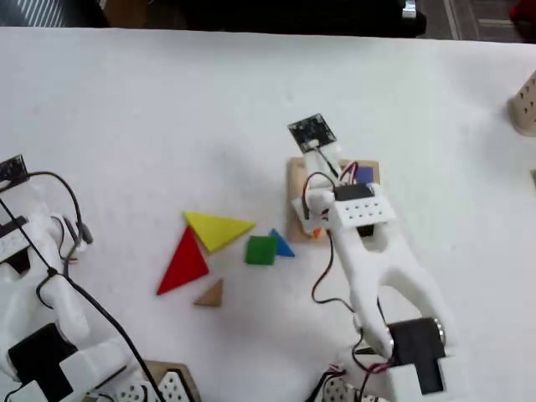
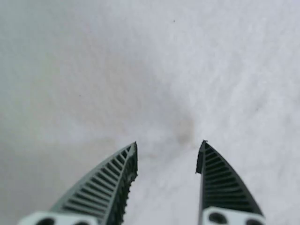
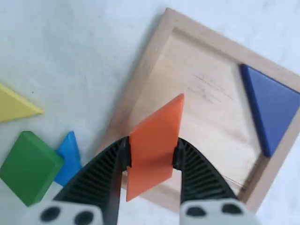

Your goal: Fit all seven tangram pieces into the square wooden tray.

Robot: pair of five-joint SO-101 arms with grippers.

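Note:
My right gripper [image 3: 152, 143] is shut on an orange parallelogram [image 3: 153, 145], held on edge over the near rim of the square wooden tray [image 3: 146, 70]. A dark blue triangle [image 3: 272, 108] lies flat in the tray's far corner. Outside the tray on the white table lie a yellow triangle [image 1: 218, 229], a red triangle [image 1: 182, 263], a green square [image 1: 260, 249], a small blue triangle [image 1: 282, 244] and a small tan triangle [image 1: 210, 294]. The right arm [image 1: 360, 213] covers most of the tray [image 1: 295, 180]. My left gripper [image 2: 166, 150] is open over bare white table, holding nothing.
The left arm [image 1: 42, 310] sits at the table's near left corner, apart from the pieces. A pale perforated object [image 1: 525, 105] stands at the far right edge. Open tabletop stretches behind the pieces and the tray.

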